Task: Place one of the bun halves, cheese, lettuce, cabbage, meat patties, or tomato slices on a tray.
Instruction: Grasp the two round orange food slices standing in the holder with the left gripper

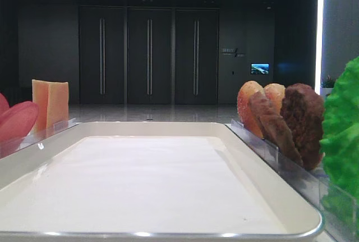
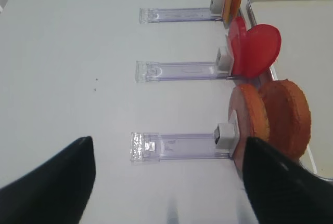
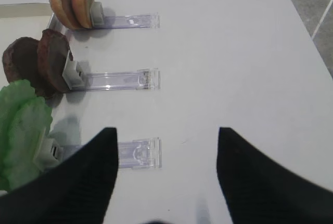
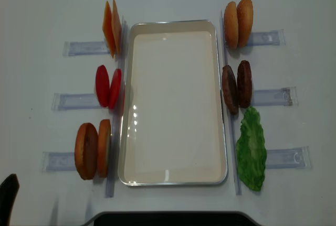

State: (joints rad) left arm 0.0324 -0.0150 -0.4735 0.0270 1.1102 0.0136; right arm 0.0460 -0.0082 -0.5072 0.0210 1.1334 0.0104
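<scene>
The white tray (image 4: 173, 103) lies mid-table and shows only its paper lining. To its left stand cheese (image 4: 112, 28), tomato slices (image 4: 107, 86) and two bun halves (image 4: 92, 150). To its right stand two more bun halves (image 4: 238, 23), meat patties (image 4: 236, 87) and lettuce (image 4: 251, 150). My left gripper (image 2: 167, 141) hangs open over the table, left of the near bun halves (image 2: 276, 117), with nothing held. My right gripper (image 3: 167, 130) is open too, right of the lettuce (image 3: 21, 130), and holds nothing. I see no cabbage.
Narrow clear plastic holders (image 4: 79, 47) stick out from each food pair toward the table's sides. A dark robot base (image 4: 168, 219) sits at the front edge. Grey floor shows beyond the table's far edge.
</scene>
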